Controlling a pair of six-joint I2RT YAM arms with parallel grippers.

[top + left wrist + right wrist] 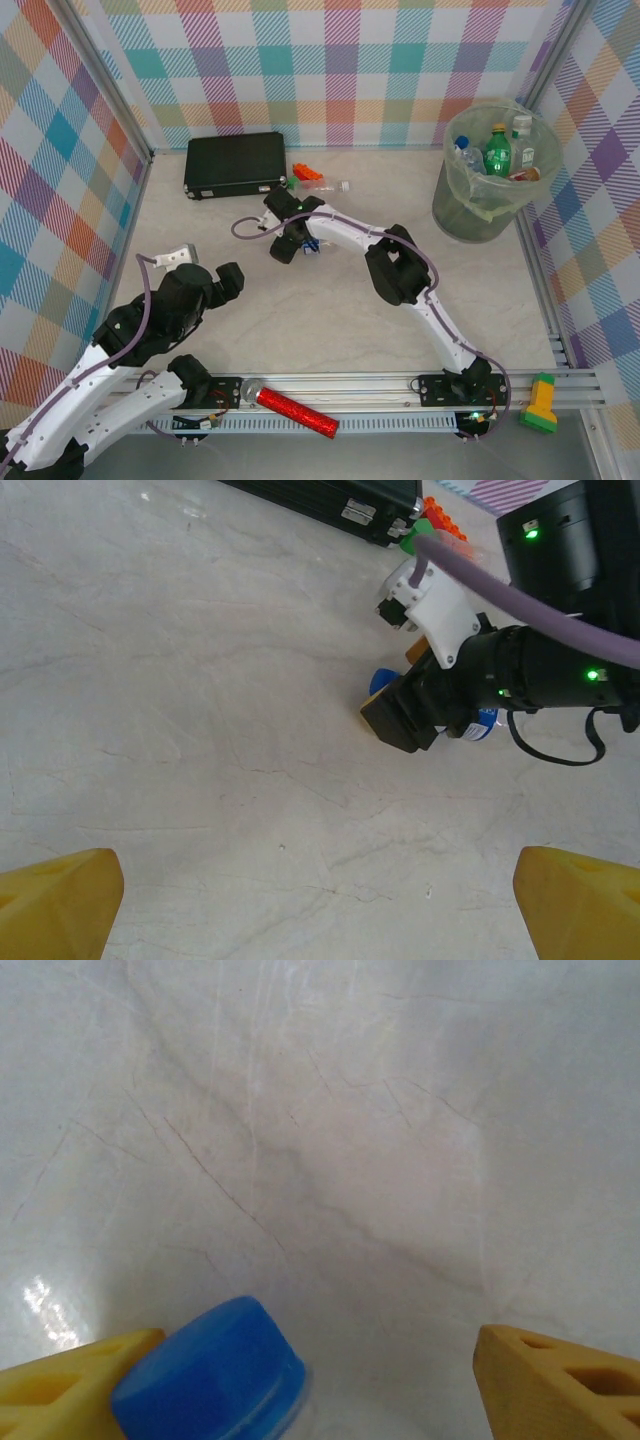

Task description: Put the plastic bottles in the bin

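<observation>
A clear plastic bottle (312, 245) with a blue cap (210, 1375) lies on the table left of centre. My right gripper (291, 240) is down over it, jaws open around the cap end. In the right wrist view the cap sits against the left finger (70, 1385), while the right finger (560, 1385) stands well off it. The left wrist view shows the same bottle (381, 681) under the right gripper (405, 715). Several bottles, among them a green one (497, 152), stand inside the bin (470, 215) at the far right. My left gripper (178, 260) hovers open and holds nothing (315, 858).
A flat black case (235, 163) lies at the back left, with small orange bricks (305, 175) and a small clear item with a white end (340, 185) beside it. A red glittery cylinder (295, 410) and a green-yellow block (541, 405) rest on the front rail.
</observation>
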